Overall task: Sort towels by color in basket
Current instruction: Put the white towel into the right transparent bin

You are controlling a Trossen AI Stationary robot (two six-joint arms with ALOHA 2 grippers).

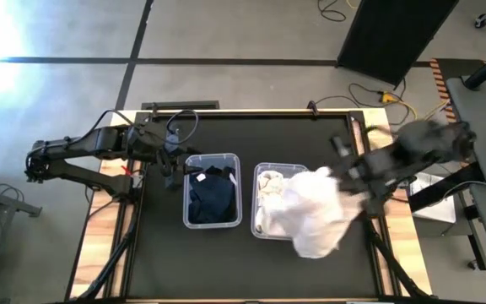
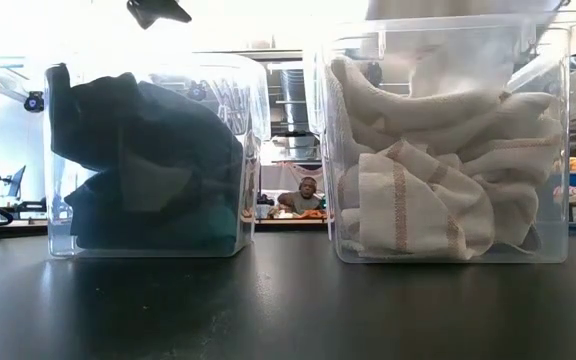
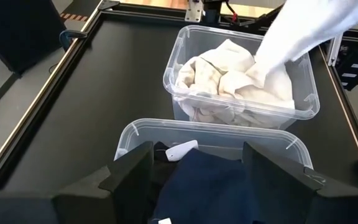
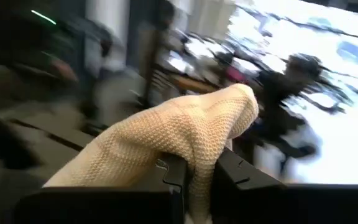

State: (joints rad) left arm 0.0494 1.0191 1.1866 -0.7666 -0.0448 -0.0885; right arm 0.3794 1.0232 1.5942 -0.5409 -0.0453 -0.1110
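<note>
Table: black top (image 1: pixel 251 270) with a pale wooden rim, bare in front of the bins.
Left bin: clear tub (image 1: pixel 213 189) holding dark towels (image 1: pixel 211 192), navy and black.
Right bin: clear tub (image 1: pixel 270 201) beside it, a small gap between; cream towels (image 2: pixel 438 160) inside, one with thin reddish stripes.
Left gripper: (image 3: pixel 197 168) fingers apart, nothing between them, hovering at the left bin's outer edge.
Right gripper: (image 4: pixel 197 171) clamped together on a cream waffle towel (image 1: pixel 315 211), which hangs over the right bin's far-right side.
Floor: grey concrete, dark tape lines, yellow cables (image 1: pixel 399 101).
Room: a seated person (image 2: pixel 306 195) beyond the bins; shelves and bright windows behind.
</note>
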